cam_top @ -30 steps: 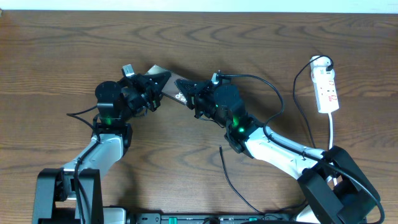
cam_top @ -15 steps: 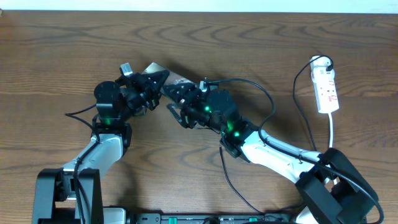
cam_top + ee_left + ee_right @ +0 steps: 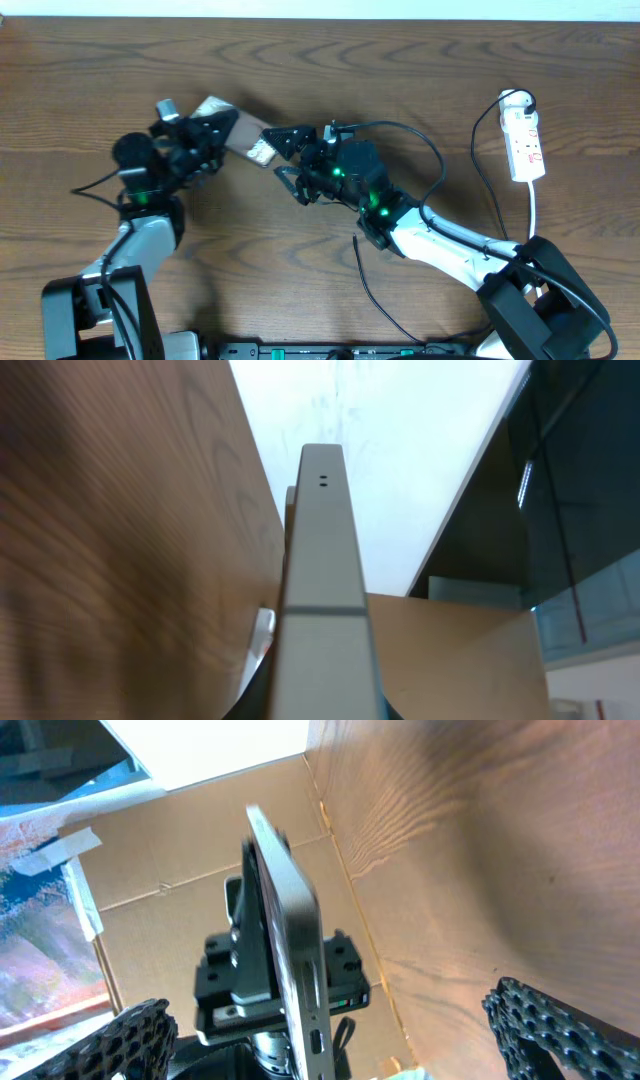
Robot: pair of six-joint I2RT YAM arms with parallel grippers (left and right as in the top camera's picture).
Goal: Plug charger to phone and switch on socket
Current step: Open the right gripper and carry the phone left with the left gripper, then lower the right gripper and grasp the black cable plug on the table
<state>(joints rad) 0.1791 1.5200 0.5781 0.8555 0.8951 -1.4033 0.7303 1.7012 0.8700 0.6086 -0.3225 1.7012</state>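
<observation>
The phone point(image 3: 228, 128), a flat grey-brown slab with a pale patch at its right end, is held flat above the table. My left gripper point(image 3: 205, 140) is shut on it. In the left wrist view its thin grey edge point(image 3: 320, 560) runs up the middle from my left gripper point(image 3: 320, 705). My right gripper point(image 3: 283, 160) stands open just right of the phone's end, touching nothing. The right wrist view shows the phone's edge point(image 3: 290, 960) with its port between my wide-apart fingers point(image 3: 135, 1040). The charger point(image 3: 368, 285) lies loose near the front edge. The socket point(image 3: 524, 145) lies far right.
A white cord point(image 3: 535, 215) runs from the socket toward the right arm's base point(image 3: 540, 300). Thick black arm cables point(image 3: 425, 150) loop behind the right wrist. Cardboard point(image 3: 180, 890) shows beyond the table edge in the right wrist view.
My right gripper has opened and let go of the phone's end. My left arm has swung left, carrying the phone with it.
</observation>
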